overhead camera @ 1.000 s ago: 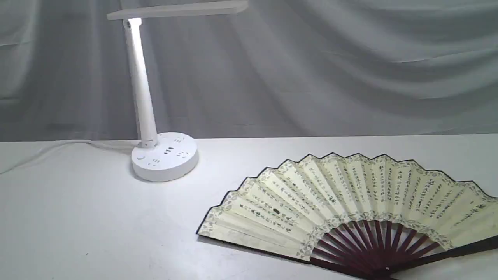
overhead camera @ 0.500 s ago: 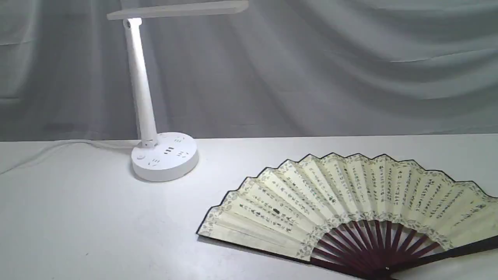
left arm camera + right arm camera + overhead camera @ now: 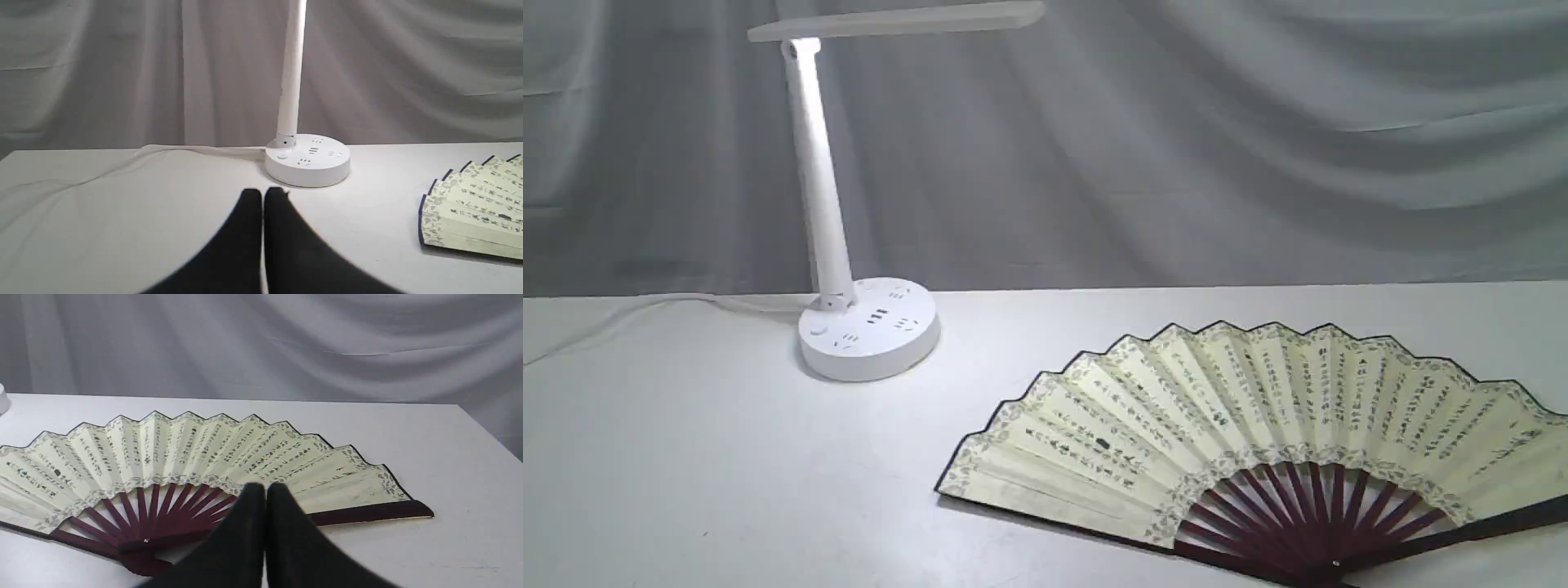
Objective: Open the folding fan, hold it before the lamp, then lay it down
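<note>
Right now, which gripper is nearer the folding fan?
Right. The right gripper hangs shut close by the folding fan; the left gripper faces the lamp, well aside from the fan.

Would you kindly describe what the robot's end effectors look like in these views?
The left end effector and right end effector look alike: two matte black fingers each, broad near the camera and tapering to rounded tips. No cables, markings or arm links show.

White table [image 3: 686, 457]; lamp [image 3: 868, 330] standing; open folding fan [image 3: 1258, 425] flat; cord [image 3: 645, 306].
</note>
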`<action>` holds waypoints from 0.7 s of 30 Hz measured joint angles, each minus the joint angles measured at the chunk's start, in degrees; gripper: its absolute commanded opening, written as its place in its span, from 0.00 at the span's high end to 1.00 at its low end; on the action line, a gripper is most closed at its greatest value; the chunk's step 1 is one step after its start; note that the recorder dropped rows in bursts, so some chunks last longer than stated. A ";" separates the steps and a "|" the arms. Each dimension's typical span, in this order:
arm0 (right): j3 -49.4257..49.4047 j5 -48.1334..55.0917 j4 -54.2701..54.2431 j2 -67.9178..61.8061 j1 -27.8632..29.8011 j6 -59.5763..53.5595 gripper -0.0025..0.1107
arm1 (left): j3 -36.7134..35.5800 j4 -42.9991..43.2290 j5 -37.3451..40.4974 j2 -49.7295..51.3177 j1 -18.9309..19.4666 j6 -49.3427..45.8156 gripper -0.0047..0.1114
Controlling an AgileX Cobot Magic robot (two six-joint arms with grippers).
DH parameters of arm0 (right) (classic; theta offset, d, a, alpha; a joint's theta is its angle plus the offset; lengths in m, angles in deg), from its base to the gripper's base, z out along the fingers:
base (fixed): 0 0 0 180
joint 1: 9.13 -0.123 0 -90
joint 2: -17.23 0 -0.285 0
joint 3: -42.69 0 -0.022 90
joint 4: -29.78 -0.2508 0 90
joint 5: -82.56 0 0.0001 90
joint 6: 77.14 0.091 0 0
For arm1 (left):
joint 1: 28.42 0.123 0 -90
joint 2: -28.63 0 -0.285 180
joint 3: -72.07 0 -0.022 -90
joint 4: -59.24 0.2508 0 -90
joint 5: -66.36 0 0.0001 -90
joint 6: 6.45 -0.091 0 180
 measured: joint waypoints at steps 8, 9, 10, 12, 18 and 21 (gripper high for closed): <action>0.00 0.00 -0.93 0.00 0.00 0.00 0.98 | 0.00 0.00 -0.11 0.00 0.00 0.00 0.96; 0.00 0.00 -0.93 0.00 0.00 0.00 0.98 | 0.00 0.00 -0.11 0.00 0.00 0.00 0.96; 0.00 0.00 -1.04 0.00 0.00 0.00 0.98 | 0.00 0.00 -0.11 0.00 0.00 0.00 0.96; 0.00 0.00 -1.04 0.00 0.00 0.00 0.98 | 0.00 0.00 -0.11 0.00 0.00 0.00 0.96; 0.00 0.00 -1.04 0.00 0.00 0.00 0.98 | 0.00 0.00 -0.11 0.00 0.00 0.00 0.96; 0.00 0.00 -1.04 0.00 0.00 0.00 0.98 | 0.00 0.00 -0.11 0.00 0.00 0.00 0.96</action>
